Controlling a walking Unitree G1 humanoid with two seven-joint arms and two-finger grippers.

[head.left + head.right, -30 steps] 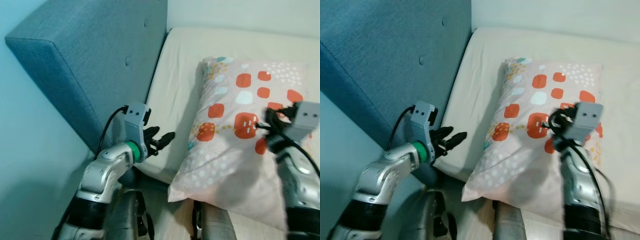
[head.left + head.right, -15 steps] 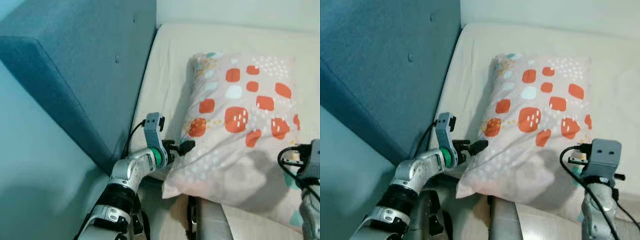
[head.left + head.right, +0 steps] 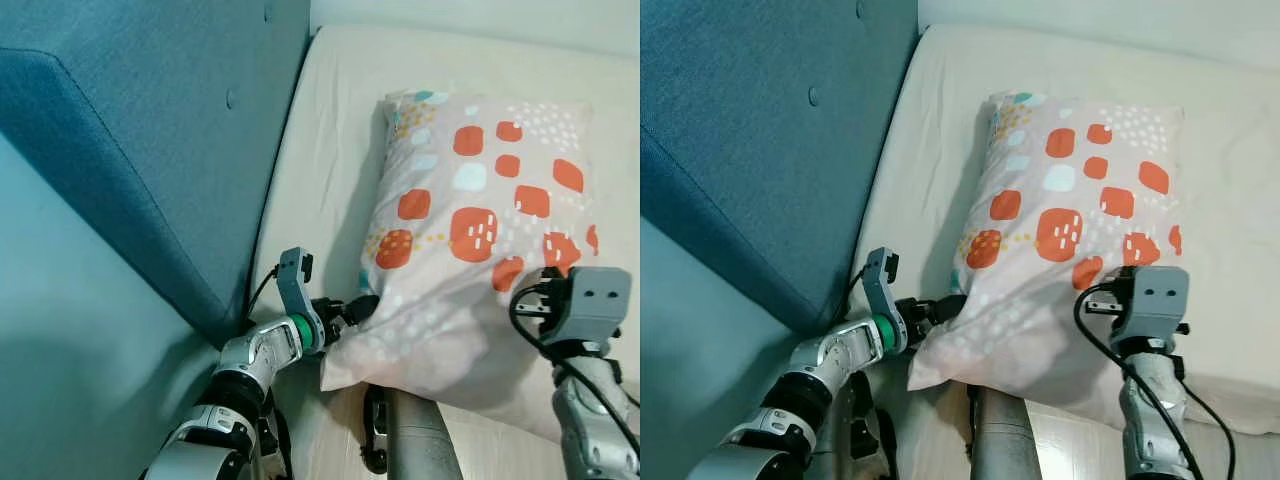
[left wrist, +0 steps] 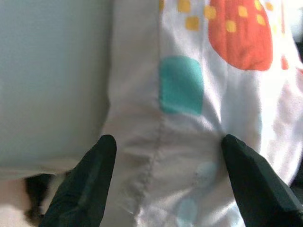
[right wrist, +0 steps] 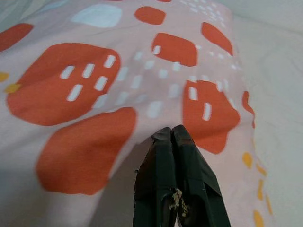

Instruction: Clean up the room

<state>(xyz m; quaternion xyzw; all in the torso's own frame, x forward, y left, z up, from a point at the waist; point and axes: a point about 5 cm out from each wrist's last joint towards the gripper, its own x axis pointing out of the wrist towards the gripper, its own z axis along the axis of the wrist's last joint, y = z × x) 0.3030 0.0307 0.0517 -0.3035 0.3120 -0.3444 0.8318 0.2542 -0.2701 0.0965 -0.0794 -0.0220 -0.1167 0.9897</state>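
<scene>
Two claws are at the pillow (image 3: 470, 230), which lies on the cream mattress (image 3: 330, 130) beside the teal headboard (image 3: 150, 130), its near end hanging a little over the bed's front edge. The left claw (image 4: 165, 184) is at the pillow's near left corner, fingers spread wide with the seam and a teal patch of the cover between them — open, nothing pinched yet. Over on the other side, the right claw (image 5: 174, 151) has its two fingers pressed together, tips resting on the printed fabric among the orange blotches; closed, and from the wrist view no cloth appears to be caught between them.

Now, how will this thing behave? It looks soft and puffy, light for its bulk, and it will likely sag and fold wherever it is not supported. The cover seems loose and smooth, so a shallow pinch on the flat face may just slide off or pull up a thin fold. Best bet looks like the corners or the seamed edge, where the fabric bunches and gives the fingers something to bite — exactly where the left claw sits. Lifted from one corner alone, it would probably droop and swing.
</scene>
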